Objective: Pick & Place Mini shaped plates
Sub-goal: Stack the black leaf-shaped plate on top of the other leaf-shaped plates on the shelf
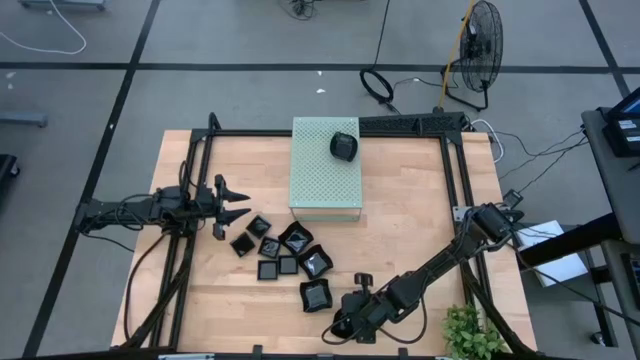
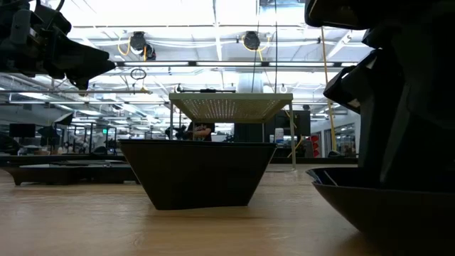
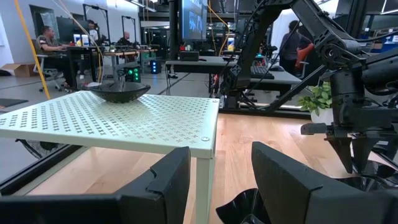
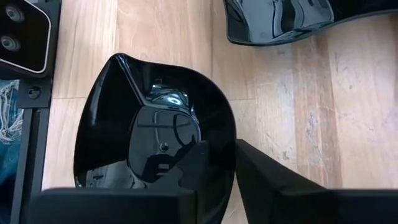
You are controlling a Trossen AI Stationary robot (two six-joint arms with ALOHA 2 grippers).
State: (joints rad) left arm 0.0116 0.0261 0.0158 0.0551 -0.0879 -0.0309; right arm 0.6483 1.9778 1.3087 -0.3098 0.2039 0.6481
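Your right gripper [image 4: 217, 180] straddles the rim of a small glossy black rounded dish [image 4: 155, 134] at the wooden bench's [image 1: 420, 220] near edge, jaws partly closed around it. Confirm a firm pinch before lifting. Left gripper [image 1: 238, 202] waits, jaws spread.

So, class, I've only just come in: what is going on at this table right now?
A two-armed robot is sorting small black plates that lie clustered on the wooden table. The right gripper is down at the near edge with its fingers either side of the rim of one plate, which appears to sit on the table. One plate already rests on top of the pale green perforated box. The left gripper waits open beside the cluster, holding nothing.
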